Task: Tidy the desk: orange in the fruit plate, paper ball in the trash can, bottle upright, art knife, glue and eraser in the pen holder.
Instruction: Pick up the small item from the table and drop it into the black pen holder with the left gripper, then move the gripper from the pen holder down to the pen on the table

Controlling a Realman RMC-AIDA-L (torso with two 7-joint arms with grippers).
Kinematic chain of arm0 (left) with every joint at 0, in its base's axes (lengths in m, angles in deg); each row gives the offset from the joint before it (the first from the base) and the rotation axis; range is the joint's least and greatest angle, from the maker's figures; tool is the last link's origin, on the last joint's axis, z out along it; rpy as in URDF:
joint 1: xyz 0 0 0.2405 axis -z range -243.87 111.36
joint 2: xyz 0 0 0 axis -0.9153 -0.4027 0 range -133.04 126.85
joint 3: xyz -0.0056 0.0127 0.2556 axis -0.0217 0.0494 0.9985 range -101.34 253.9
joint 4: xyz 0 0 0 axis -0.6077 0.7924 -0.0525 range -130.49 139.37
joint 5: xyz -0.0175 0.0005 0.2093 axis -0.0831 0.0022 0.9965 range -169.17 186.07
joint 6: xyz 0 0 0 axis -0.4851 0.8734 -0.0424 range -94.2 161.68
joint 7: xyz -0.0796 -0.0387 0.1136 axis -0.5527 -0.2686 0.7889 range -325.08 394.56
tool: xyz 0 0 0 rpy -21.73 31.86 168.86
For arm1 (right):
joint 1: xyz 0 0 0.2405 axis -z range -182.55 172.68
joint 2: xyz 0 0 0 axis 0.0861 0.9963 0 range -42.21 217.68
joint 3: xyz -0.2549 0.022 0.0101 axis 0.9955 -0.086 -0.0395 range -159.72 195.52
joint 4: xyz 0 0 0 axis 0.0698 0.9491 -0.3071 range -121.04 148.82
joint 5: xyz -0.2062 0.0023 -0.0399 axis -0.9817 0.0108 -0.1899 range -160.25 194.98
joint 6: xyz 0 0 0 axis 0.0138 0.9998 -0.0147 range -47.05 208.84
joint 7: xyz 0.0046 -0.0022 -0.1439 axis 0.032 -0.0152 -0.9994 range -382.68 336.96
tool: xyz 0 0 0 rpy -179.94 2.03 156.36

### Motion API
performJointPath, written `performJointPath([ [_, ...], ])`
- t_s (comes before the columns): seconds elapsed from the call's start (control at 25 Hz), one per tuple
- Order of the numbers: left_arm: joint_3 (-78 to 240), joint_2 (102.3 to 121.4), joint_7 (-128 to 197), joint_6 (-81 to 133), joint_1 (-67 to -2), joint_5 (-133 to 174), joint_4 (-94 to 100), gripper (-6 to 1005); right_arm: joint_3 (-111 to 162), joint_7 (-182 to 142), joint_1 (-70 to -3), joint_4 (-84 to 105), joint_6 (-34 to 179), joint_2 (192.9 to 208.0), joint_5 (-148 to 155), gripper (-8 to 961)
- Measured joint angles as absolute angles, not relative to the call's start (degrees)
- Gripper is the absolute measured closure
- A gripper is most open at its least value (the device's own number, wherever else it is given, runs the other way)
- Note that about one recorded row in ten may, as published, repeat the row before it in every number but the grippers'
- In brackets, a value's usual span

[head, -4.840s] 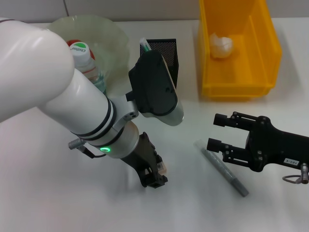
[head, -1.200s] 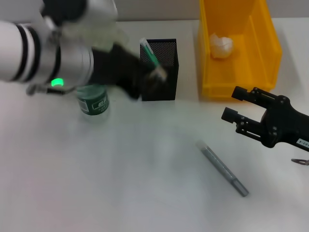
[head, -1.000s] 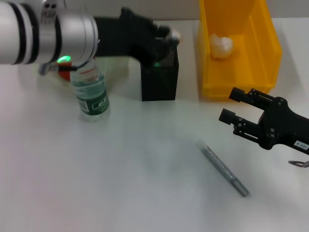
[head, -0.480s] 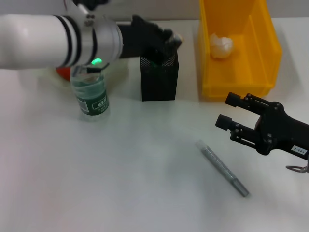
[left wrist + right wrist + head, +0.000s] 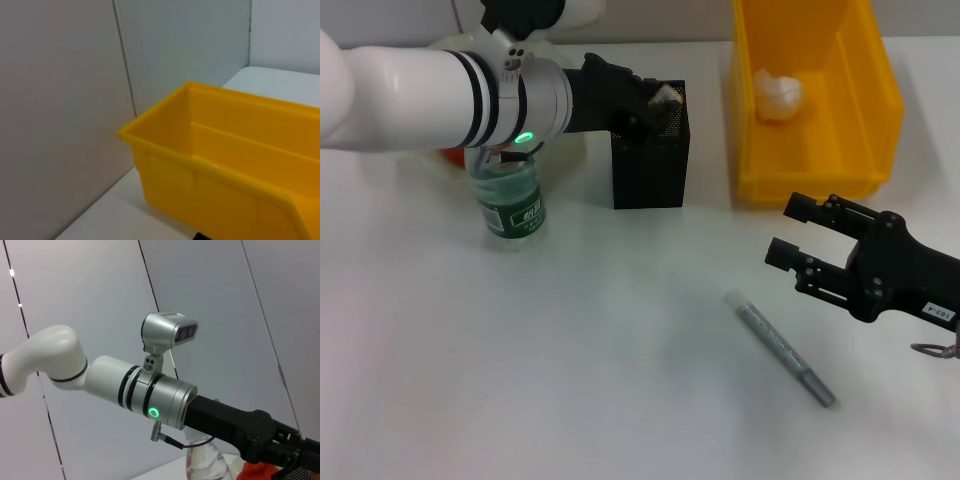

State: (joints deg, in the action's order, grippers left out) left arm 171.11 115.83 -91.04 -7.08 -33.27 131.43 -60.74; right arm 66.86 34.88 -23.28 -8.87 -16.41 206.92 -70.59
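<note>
My left gripper (image 5: pixel 658 103) reaches in from the left and hovers at the top rim of the black mesh pen holder (image 5: pixel 650 165), opening to release the small beige eraser (image 5: pixel 667 97). The bottle (image 5: pixel 510 200) stands upright left of the holder. Only a sliver of the orange (image 5: pixel 450 156) shows behind my left arm, and the fruit plate (image 5: pixel 445 43) is mostly hidden. The paper ball (image 5: pixel 777 92) lies in the yellow trash can (image 5: pixel 865 90). The slim grey art knife (image 5: pixel 780 347) lies on the table. Right of the knife, my right gripper (image 5: pixel 798 232) is open. The glue is hidden.
The left wrist view shows the trash can (image 5: pixel 225 175) against a grey wall. The right wrist view shows my left arm (image 5: pixel 165 395), the bottle (image 5: pixel 205 462), the orange (image 5: pixel 257 472) and a corner of the pen holder (image 5: pixel 306 473). White tabletop (image 5: pixel 570 380) spans the front.
My left gripper carried the eraser from the front of the table up to the pen holder and now sits higher over its rim. The right gripper shifted only a little.
</note>
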Motion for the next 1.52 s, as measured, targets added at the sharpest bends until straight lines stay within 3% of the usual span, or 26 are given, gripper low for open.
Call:
performJointPath([
  [0.56, 170.82, 115.74, -91.15, -6.83, -33.54, 131.4, -61.07, 503, 66.69, 34.88, -23.34, -8.97, -16.45, 206.89, -70.62, 287],
  [0.84, 169.03, 115.45, -91.25, -22.32, -41.28, 131.19, -78.73, 483, 66.36, 34.89, -22.23, -9.32, -16.48, 206.74, -70.36, 287],
  [1.0, 167.97, 115.37, -88.46, -33.39, -51.53, 124.21, -96.47, 483, 66.33, 35.1, -22.25, -9.52, -16.48, 206.69, -70.32, 287],
  [1.04, 167.97, 115.37, -88.46, -33.39, -51.53, 124.21, -96.47, 484, 66.33, 35.23, -22.47, -9.55, -16.48, 206.62, -70.31, 287],
  [1.24, 159.89, 115.32, -66.94, -37.58, -64.49, 98.07, -95.72, 488, 66.32, 35.3, -23.15, -9.62, -16.48, 206.57, -70.27, 287],
  [1.4, 155.35, 115.32, -63.96, -41.5, -65.97, 91.5, -92.08, 491, 66.32, 35.32, -23.74, -9.66, -16.49, 206.57, -70.27, 287],
  [1.52, 145.84, 115.31, -61.65, -52.08, -63.14, 86.57, -79.65, 492, 66.34, 35.34, -24.21, -9.67, -16.49, 206.59, -70.36, 287],
])
